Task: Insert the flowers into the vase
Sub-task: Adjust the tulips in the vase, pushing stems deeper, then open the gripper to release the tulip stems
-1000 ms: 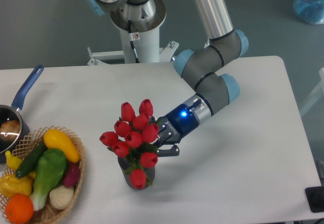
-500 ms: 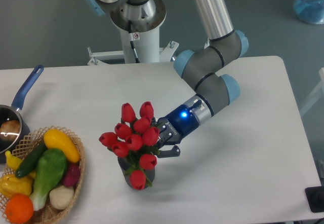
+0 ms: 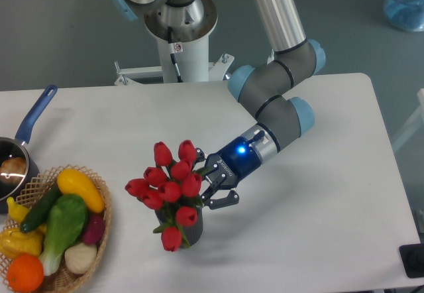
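The flowers (image 3: 169, 185) stand in the vase (image 3: 186, 228) near the front middle of the white table (image 3: 318, 200), red buds fanned out wider than the vase and hiding most of it (only a dark sliver shows under the lowest buds). One bud droops over the vase's front side. The end effector (image 3: 213, 185) sits just right of the bunch, its fingers (image 3: 225, 201) spread apart and released, gripping nothing; the nearest buds are close to the fingertips, though whether they touch cannot be told. A blue light glows on the wrist behind it.

At the left edge a wicker basket (image 3: 101, 221) holds vegetables: a yellow squash, a green one, an orange and others. Behind it sits a pot (image 3: 13, 157) with a blue handle, partly cut off by the frame. The arm's base stands at the table's far edge.
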{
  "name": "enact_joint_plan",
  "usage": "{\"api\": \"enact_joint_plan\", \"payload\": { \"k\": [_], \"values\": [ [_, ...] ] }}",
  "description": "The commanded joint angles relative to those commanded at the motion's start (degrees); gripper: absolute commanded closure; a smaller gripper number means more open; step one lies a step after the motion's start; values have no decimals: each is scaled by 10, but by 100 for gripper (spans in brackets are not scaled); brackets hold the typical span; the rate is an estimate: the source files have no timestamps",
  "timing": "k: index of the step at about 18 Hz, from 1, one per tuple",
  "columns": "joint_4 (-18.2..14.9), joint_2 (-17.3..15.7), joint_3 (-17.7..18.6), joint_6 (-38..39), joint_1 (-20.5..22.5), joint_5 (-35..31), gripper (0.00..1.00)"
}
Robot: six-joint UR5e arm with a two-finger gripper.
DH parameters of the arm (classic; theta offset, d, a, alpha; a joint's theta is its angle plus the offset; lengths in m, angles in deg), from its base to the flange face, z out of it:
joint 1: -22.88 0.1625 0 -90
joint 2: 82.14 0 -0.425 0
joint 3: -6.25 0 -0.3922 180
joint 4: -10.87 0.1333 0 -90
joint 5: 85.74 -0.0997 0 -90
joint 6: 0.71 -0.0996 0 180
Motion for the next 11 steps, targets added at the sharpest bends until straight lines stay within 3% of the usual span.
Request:
{"api": "enact_joint_plan", "payload": {
  "k": [7, 11],
  "values": [
    [0, -1, 1, -1, 4, 0, 41],
    [0, -1, 1, -1, 4, 0, 24]
  ]
}}
